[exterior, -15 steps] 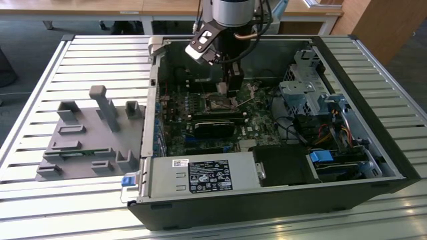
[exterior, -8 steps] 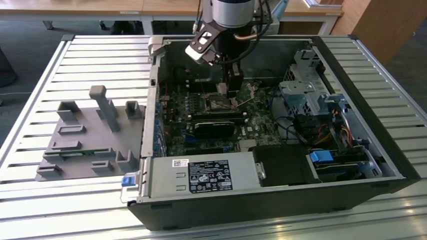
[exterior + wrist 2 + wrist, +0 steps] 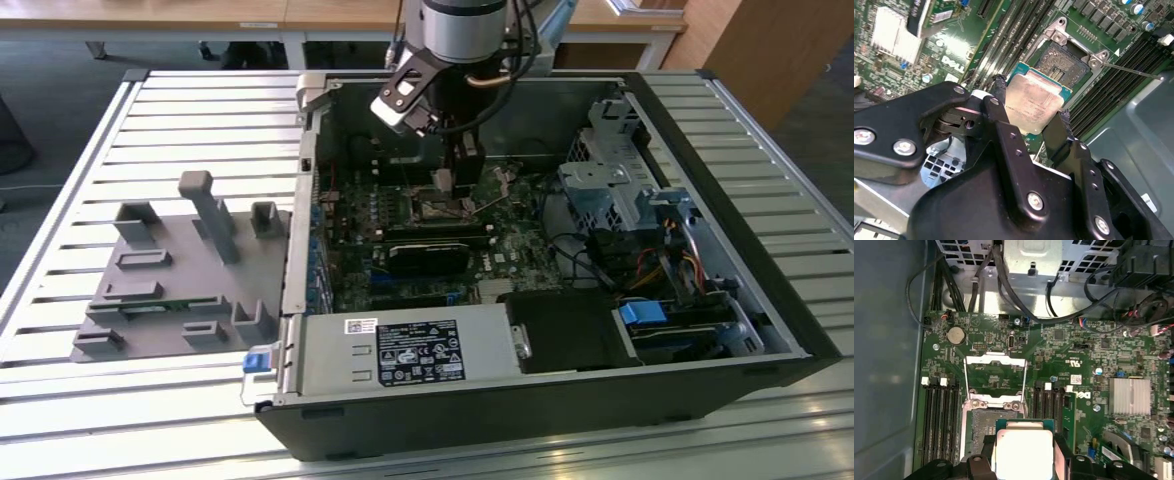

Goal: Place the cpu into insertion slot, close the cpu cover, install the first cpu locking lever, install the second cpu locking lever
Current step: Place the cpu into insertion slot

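In the gripper [image 3: 1031, 100], clenched on two opposite edges, sits the cpu [image 3: 1024, 452]; just beyond its fingertips lies the bare insertion slot [image 3: 1064, 60], the cpu cover [image 3: 995, 359] swung open.

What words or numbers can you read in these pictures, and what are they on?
White label on the grey box: print too small to read.
White logo on the green board: DELL.
The cpu, held in the tool: nothing readable on its face.
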Tool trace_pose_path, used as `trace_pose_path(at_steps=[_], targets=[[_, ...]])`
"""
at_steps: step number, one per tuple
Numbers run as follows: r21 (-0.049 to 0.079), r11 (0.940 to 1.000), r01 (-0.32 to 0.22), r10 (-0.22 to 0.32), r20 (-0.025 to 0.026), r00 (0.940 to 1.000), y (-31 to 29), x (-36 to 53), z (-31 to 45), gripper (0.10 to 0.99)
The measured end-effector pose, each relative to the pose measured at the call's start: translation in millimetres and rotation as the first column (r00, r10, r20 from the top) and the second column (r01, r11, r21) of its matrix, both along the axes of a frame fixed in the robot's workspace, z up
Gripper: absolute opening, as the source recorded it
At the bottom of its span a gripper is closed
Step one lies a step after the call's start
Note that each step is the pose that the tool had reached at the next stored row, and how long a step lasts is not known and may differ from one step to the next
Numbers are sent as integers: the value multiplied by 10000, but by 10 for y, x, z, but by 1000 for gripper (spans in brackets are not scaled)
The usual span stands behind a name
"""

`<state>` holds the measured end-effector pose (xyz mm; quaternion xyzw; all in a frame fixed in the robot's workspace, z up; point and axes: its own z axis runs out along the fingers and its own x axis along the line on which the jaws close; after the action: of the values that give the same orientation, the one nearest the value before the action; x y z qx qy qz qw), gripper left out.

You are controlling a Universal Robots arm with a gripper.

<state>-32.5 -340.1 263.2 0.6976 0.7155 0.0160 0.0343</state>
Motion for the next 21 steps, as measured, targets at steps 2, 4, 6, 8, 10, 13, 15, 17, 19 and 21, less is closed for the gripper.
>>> trace_pose_path(at_steps=[2, 4, 6, 8, 10, 13, 15, 17, 19, 21], targets=[[-1, 10000, 0, 0, -1, 10000, 29, 0, -36, 541], [-1, 10000, 1, -1, -2, 10000, 59, 0, -71, 541], [1, 10000, 4, -4, -5, 10000, 94, -1, -103, 541], [0, 10000, 5, -5, -7, 10000, 118, -4, -129, 541], [0, 10000, 5, -5, -7, 10000, 124, -7, -150, 541], [-1, 10000, 6, -6, -8, 10000, 129, -10, -173, 541], [0, 10000, 11, -11, -9, 10000, 131, -14, -189, 541], [0, 10000, 13, -13, -10, 10000, 133, -21, -204, 541], [0, 10000, 12, -12, -11, 10000, 136, -41, -218, 541], [-1, 10000, 12, -12, -11, 10000, 140, -60, -229, 541]])
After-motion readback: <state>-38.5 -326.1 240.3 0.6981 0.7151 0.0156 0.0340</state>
